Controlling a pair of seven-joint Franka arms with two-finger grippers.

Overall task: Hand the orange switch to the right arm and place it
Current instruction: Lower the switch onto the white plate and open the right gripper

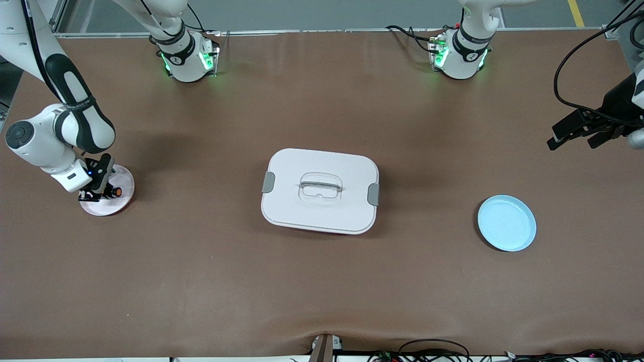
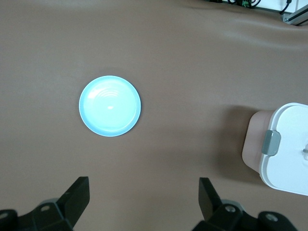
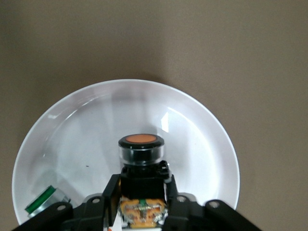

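Front view: high across the table (image 1: 201,281), facing both bases, covering everything. Left wrist view: looking down from well above onto the blue plate (image 2: 110,106) and white lidded box (image 2: 288,149), both shared with front. Right wrist view: close over the white plate (image 3: 192,125), likewise shared.

Right pincer (image 3: 143,199) releases orange switch (image 3: 141,159) over white plate (image 3: 202,130).

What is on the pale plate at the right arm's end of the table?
The orange switch, between the right end effector's fingers, and a small green-ringed piece by the plate's rim. The end effector hides part of the plate beneath it.
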